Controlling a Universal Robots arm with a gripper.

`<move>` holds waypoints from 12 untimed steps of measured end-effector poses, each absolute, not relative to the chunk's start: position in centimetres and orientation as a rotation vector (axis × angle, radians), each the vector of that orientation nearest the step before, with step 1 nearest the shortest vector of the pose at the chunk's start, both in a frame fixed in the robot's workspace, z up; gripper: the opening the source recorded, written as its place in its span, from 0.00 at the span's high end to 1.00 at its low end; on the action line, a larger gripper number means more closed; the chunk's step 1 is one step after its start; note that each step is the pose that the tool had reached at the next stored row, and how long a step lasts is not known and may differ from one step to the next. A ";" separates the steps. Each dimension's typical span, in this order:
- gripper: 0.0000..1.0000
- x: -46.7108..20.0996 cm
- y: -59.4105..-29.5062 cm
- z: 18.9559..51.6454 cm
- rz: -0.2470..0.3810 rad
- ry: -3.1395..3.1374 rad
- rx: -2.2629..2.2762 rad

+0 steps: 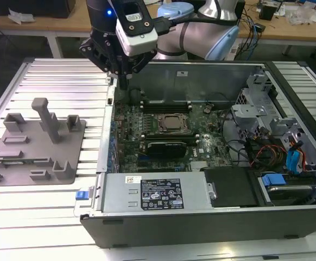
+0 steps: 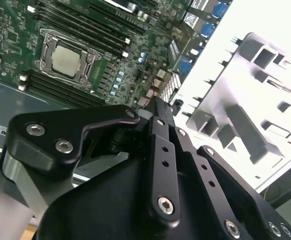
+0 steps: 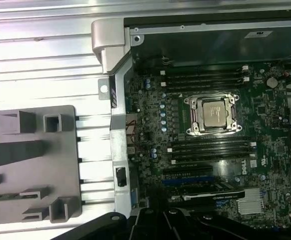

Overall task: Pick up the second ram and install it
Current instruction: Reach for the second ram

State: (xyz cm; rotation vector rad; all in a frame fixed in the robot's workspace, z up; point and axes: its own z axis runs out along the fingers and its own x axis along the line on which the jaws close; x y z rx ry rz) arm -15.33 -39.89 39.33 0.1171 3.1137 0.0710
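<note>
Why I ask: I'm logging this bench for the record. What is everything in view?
slatted table: one, silver, under everything
computer case: one, grey, open, centre to the exterior view's right
motherboard: one, green, inside the case
processor socket: one, silver, mid-board
expansion card: one, black, on the camera side of the socket
power supply: one, grey with a label, along the case's near wall
fixture tray: one, grey, at the exterior view's left of the case
thin green stick: one, green, lying in a fixture slot
arm: one, pale blue and grey, behind the case
gripper: one, black, above the case's far corner on the fixture side
</note>
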 end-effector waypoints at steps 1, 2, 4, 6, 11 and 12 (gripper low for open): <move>0.92 -15.5 -39.9 39.3 0.071 3.114 0.117; 0.92 -15.9 -39.9 39.3 0.071 3.114 0.117; 0.92 -16.5 -39.9 39.3 0.071 3.114 0.117; 0.92 -16.8 -39.9 39.3 0.071 3.114 0.117; 0.92 -17.9 -39.9 39.3 0.071 3.114 0.117; 0.92 -18.1 -39.9 39.3 0.071 3.114 0.117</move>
